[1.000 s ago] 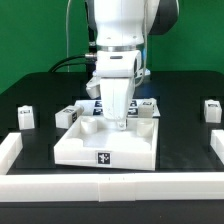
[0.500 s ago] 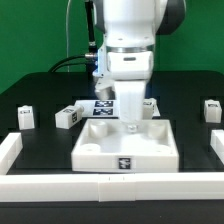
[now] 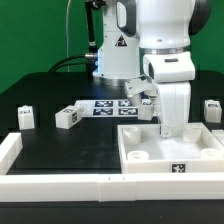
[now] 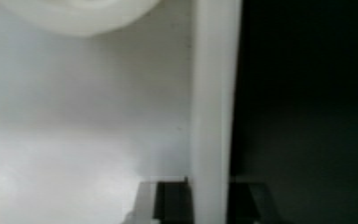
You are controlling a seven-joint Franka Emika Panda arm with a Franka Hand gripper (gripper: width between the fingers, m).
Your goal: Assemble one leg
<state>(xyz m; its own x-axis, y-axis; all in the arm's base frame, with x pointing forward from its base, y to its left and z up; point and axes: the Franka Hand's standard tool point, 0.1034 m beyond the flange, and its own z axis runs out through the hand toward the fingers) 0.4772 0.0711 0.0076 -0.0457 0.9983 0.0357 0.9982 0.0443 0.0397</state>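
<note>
My gripper (image 3: 170, 130) is shut on the back wall of the large flat white panel (image 3: 146, 171), which lies at the exterior view's right front. In the wrist view the panel's thin wall (image 4: 213, 110) runs between my two dark fingers (image 4: 174, 203), and a round corner socket (image 4: 96, 14) shows on the panel face. Small white legs with square tags stand loose on the black table: one at the far left (image 3: 26, 116), one left of centre (image 3: 67, 118), one at the far right (image 3: 211, 108). None is in my gripper.
The marker board (image 3: 108, 106) lies behind the panel near the arm's base. A low white border runs along the table's front (image 3: 60, 186) and left side (image 3: 8, 150). The panel sits close to the right border.
My gripper has slid the white panel across the table from the centre to the exterior view's right. The loose legs have not moved.
</note>
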